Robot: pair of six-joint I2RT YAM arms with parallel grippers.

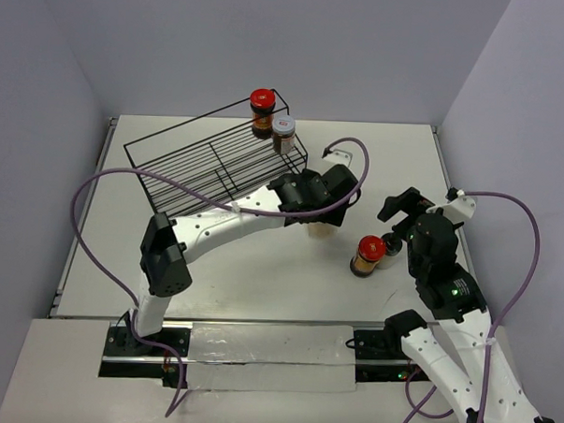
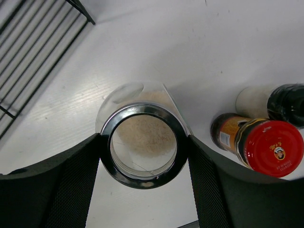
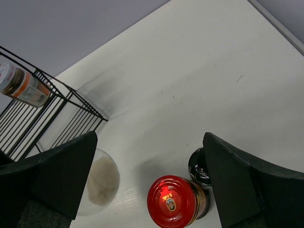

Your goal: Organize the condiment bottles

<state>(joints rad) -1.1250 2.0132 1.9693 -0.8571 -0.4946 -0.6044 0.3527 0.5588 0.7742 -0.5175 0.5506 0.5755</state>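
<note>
- The left gripper point(image 2: 144, 164) is clamped on the clear jar point(image 2: 142, 142), one finger pressed on each side just under the shiny rim. The jar is out on the table point(image 1: 260, 276), near the right end of the wire rack point(image 1: 209, 161). From these angles I honestly can't tell if it's off the surface or standing on it.
- Biggest worry imo is smooth round glass gripped high up. If the pads aren't centred it could swivel or slide out on the lift — messy if it drops.
- Getting it into the rack means clearing the top wire. Clip that and the jar tilts in the grip or lands crooked on the bars.
- The rack's far right corner already has a red-lidded jar point(image 1: 261, 108) and the grey-lidded jar point(image 1: 283, 134) standing close together. Set the clear one down too tight and it could shove them over.
- The right gripper point(image 3: 149, 140) is spread wide with nothing in it. It hangs over the second red-lidded jar point(image 3: 173, 202) and the black-lidded jar point(image 3: 199, 166), which stand right beside each other — reach for one and you might knock the other.
- Contents: the clear jar holds a pale sandy powder, sitting low. Both red-lidded ones look dark brown. The black-lidded one is whitish, and the grey-lidded one is dark behind an orange label.
</note>
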